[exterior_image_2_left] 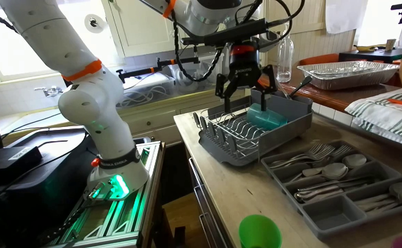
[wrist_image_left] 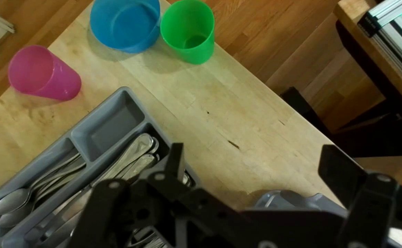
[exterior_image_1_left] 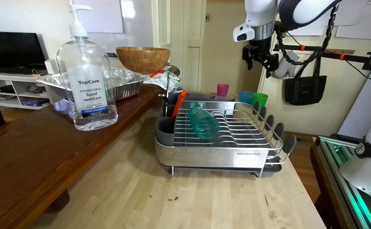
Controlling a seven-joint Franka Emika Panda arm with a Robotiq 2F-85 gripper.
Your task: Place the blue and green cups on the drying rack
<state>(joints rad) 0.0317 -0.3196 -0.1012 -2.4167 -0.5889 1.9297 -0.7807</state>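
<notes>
The blue cup is wide and stands near the counter's edge in the wrist view; it also shows in an exterior view. The green cup stands close beside it, mouth up, and shows in both exterior views. The drying rack stands on the counter, with a teal see-through cup lying on its wires; both show in an exterior view, rack and teal cup. My gripper is open and empty, high above the counter, away from both cups; it shows in both exterior views.
A grey cutlery tray with forks, spoons and knives lies between cups and rack. A pink cup stands by the blue cup. A raised brown counter holds a sanitizer bottle, a foil tray and a wooden bowl.
</notes>
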